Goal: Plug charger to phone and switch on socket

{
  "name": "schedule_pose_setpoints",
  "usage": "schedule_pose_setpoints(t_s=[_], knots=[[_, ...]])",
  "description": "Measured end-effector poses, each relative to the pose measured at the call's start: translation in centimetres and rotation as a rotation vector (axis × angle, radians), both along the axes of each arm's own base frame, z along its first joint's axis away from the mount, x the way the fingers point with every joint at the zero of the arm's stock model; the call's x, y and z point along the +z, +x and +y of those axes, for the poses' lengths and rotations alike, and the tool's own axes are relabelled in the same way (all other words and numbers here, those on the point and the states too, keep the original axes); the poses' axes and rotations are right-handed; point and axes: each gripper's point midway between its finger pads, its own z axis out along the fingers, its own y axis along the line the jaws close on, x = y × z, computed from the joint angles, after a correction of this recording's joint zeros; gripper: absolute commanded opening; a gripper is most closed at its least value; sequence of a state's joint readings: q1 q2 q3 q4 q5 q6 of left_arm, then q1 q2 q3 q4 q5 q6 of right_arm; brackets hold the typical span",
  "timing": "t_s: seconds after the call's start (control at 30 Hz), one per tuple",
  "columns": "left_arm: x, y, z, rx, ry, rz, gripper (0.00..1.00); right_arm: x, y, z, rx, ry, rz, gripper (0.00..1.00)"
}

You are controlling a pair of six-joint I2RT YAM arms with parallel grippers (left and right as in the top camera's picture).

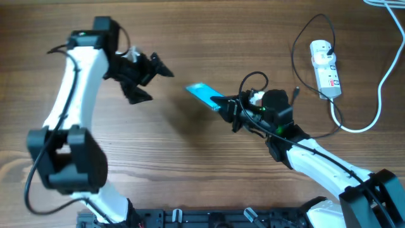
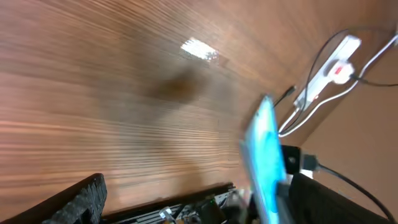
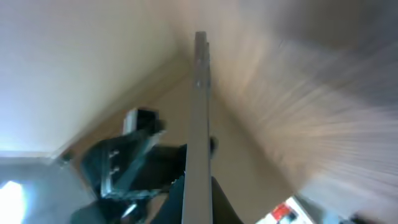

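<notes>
- The right tool (image 1: 226, 105) is clenched on one end of the phone (image 1: 202, 94) and holds it tilted above the bench (image 1: 190, 177).
- The phone's cyan screen faces up and to the left in the overhead view. It juts out toward the left tool (image 1: 154, 83) but is apart from it.
- The left tool is released, with its two black fingers spread wide and nothing between them. It hangs over bare wood, left of the phone.
- In the right wrist view the phone (image 3: 199, 124) shows edge-on as a thin grey strip, with the left tool blurred behind it.
- The socket (image 1: 325, 69) lies flat on the bench at the far right, well apart from the phone. Its white cord (image 1: 380, 95) curves away to the right.
- The charger (image 1: 295, 57) loops in a thin black line from the socket's upper end. Its small tip lies on the bench left of the socket, not touching the phone.
</notes>
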State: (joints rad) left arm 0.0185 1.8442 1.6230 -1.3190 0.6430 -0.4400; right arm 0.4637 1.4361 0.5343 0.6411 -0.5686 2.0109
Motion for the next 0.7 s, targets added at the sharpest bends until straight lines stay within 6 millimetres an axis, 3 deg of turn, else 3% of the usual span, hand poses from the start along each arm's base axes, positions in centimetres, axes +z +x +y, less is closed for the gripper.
schedule_pose_setpoints(t_s=[0.13,0.27,0.33,0.5,0.57,0.7], knots=[[3.8,-1.1,2.2,0.044,0.028,-0.099,0.94,6.1,-0.4,0.9,0.064,0.149,-0.207,0.04],[8.4,-2.7,1.7,0.051,0.007,-0.236,0.93,3.9,-0.8,1.1,0.083,0.113,-0.092,0.05],[9.8,-2.9,0.5,0.034,-0.034,-0.277,0.80,2.5,-1.0,1.0,0.082,0.087,-0.027,0.05],[10.7,-2.2,-4.9,-0.083,-0.087,-0.373,0.76,2.6,-1.1,1.0,0.086,0.088,-0.029,0.05],[10.0,-2.5,-6.7,-0.098,-0.092,-0.356,0.73,2.6,-1.0,1.0,0.086,0.089,-0.032,0.04],[7.4,-2.4,-8.2,-0.084,-0.092,-0.322,0.68,2.7,-1.1,1.1,0.092,0.091,-0.033,0.04]])
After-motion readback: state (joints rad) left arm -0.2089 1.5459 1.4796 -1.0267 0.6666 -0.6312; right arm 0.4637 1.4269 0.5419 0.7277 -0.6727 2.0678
